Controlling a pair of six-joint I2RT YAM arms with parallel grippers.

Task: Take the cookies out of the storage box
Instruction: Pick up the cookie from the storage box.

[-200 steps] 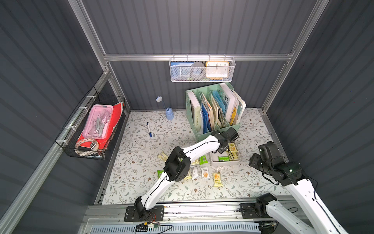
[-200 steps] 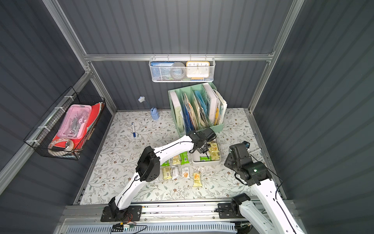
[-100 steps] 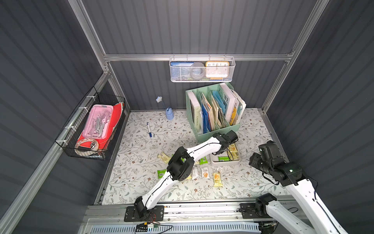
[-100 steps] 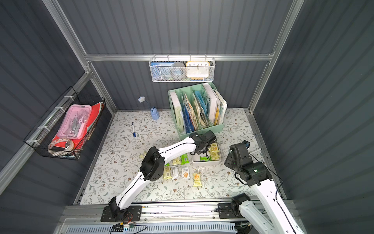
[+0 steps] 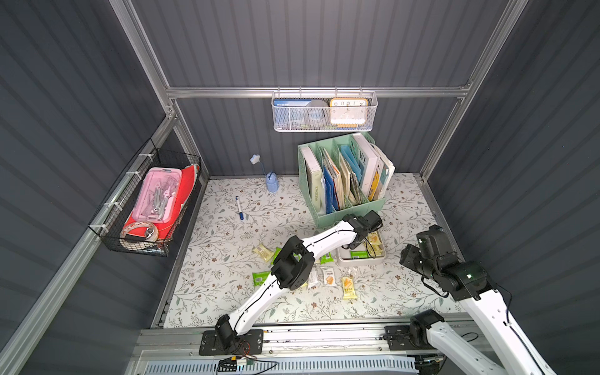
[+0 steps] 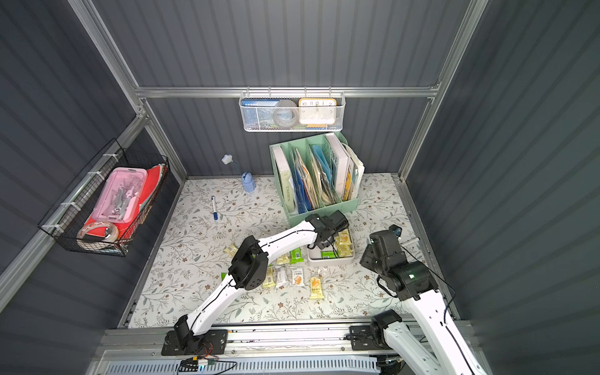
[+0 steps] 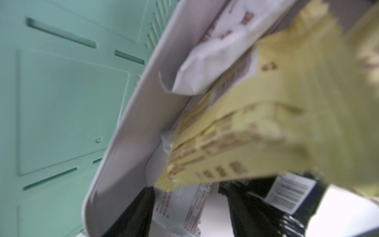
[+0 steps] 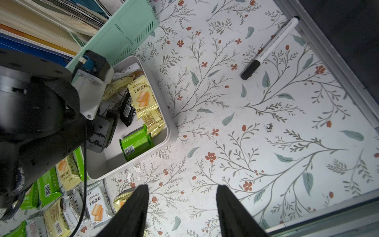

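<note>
Left wrist view: my left gripper (image 7: pixel 184 197) spread low in the storage box (image 7: pixel 127 115), astride a whitish cookie packet (image 7: pixel 178 213), presumably to pinch it. Box toward the bench's (image 5: pixel 406 292) right edge; right gripper (image 8: pixel 182 186) spread, empty, clear.

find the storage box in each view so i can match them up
In a top view: storage box right of centre, under the left arm's wrist.
In a top view: the box, same spot, slightly nearer centre.
Left wrist: its white wall slants through the middle, cookies beside it.
Right wrist: the box beside the left arm, cookies inside.
Shared landmark: the mint-green file organiser directly behind the box.
</note>
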